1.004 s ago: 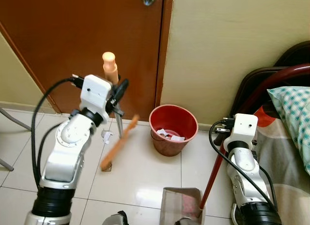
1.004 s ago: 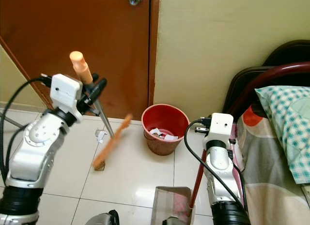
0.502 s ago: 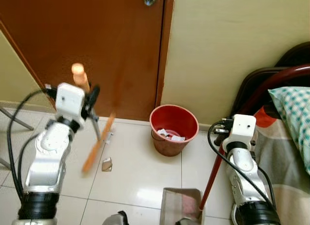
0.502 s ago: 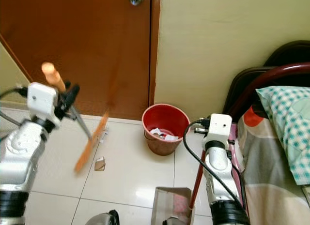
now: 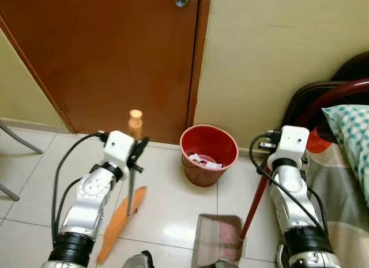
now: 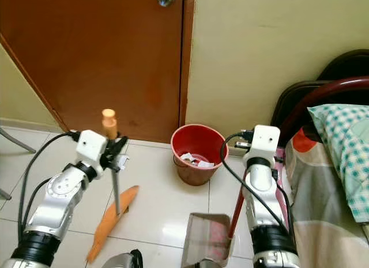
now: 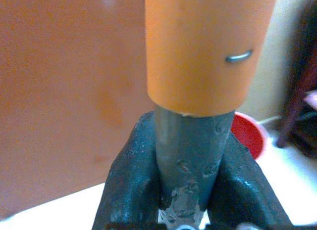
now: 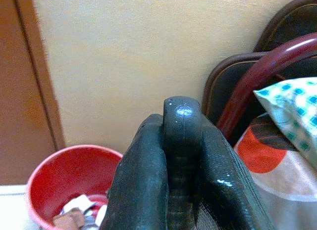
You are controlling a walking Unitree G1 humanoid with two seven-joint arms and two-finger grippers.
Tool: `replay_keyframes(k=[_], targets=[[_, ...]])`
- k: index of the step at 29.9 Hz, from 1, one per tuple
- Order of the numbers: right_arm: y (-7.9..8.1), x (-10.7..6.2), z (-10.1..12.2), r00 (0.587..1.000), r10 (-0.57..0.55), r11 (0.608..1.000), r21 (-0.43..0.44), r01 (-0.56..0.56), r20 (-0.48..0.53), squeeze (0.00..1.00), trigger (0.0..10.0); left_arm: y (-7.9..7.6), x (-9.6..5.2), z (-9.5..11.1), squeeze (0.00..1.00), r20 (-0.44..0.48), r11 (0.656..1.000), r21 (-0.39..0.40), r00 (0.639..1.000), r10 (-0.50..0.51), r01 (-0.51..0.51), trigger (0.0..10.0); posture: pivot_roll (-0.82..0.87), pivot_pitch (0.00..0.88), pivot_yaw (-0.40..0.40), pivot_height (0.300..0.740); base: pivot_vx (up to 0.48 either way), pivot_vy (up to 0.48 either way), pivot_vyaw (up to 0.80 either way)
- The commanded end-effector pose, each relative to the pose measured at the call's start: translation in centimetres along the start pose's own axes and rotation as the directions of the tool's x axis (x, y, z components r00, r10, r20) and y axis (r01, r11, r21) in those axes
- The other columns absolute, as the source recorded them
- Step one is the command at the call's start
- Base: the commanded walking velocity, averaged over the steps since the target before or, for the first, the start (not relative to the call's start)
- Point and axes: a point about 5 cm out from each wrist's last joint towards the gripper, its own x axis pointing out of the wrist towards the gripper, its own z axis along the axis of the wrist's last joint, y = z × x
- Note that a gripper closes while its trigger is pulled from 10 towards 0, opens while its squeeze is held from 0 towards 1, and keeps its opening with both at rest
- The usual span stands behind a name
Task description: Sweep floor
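My left gripper (image 5: pixel 137 151) is shut on the grey pole (image 7: pixel 190 141) of a broom, just below its orange cap (image 5: pixel 135 120). The pole stands nearly upright, and the orange broom head (image 5: pixel 119 223) rests low on the white tiles at the front left. My right gripper (image 8: pixel 182 116) is shut on the black top of a dustpan handle. That handle's red pole (image 5: pixel 253 203) slants down to the grey dustpan (image 5: pixel 216 242) on the floor in front of me. A red bin (image 5: pixel 209 154) with paper scraps inside stands against the wall between my arms.
A brown door (image 5: pixel 109 55) and a beige wall (image 5: pixel 277 43) close off the far side. On the right are a bed with a checked pillow (image 5: pixel 350 127) and a dark red curved frame (image 5: pixel 323 98). A grey metal leg (image 5: pixel 20 141) shows at the far left.
My left arm swung the broom out to the left, then back and down. The pole went from tilted to nearly upright, and the head dropped to the floor. The right arm moved slightly forward.
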Motion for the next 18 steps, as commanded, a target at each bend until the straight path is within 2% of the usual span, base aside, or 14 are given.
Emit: replay_keyframes(k=[1, 5, 6, 9, 16, 18], targets=[[-0.5, 0.6, 0.7, 0.999, -0.035, 0.999, -0.013, 0.036, 0.036, 0.00, 10.0, -1.3, 0.5, 1.4, 0.00, 0.067, 0.996, -0.050, 0.995, -0.074, 0.078, 10.0, 0.08, 0.164, 0.001, 0.740, 0.000, 0.000, 0.00], [0.1, 1.1, 0.7, 0.998, -0.042, 0.999, -0.014, 0.042, 0.038, 0.00, 10.0, -2.5, 1.0, 2.6, 0.00, 0.119, 0.989, -0.088, 0.987, -0.110, 0.121, 10.0, 0.09, 0.171, -0.005, 0.740, 0.000, 0.000, 0.00], [0.8, 1.4, 0.6, 0.999, -0.034, 0.999, -0.014, 0.035, 0.036, 0.00, 10.0, -3.2, 1.5, 3.6, 0.00, 0.160, 0.984, -0.110, 0.980, -0.120, 0.139, 10.0, 0.10, 0.175, -0.010, 0.740, 0.000, 0.000, 0.00], [1.7, 1.6, 0.4, 0.999, -0.015, 1.000, -0.027, 0.016, 0.032, 0.00, 10.0, -3.8, 1.9, 4.6, 0.00, 0.195, 0.976, -0.153, 0.973, -0.126, 0.157, 10.0, 0.11, 0.175, -0.013, 0.740, 0.000, 0.000, 0.00], [3.8, 1.5, -0.2, 1.000, -0.006, 0.997, -0.077, 0.007, 0.018, 0.00, 10.0, -6.1, 2.4, 7.2, 0.00, 0.271, 0.936, -0.236, 0.943, -0.193, 0.260, 10.0, 0.12, 0.179, -0.020, 0.740, 0.000, 0.000, 0.00], [4.6, 1.3, -0.4, 1.000, 0.014, 0.996, -0.093, -0.013, 0.015, 0.00, 10.0, -6.4, 2.5, 8.1, 0.00, 0.298, 0.915, -0.296, 0.936, -0.186, 0.276, 10.0, 0.13, 0.180, -0.022, 0.740, 0.000, 0.000, 0.00]])
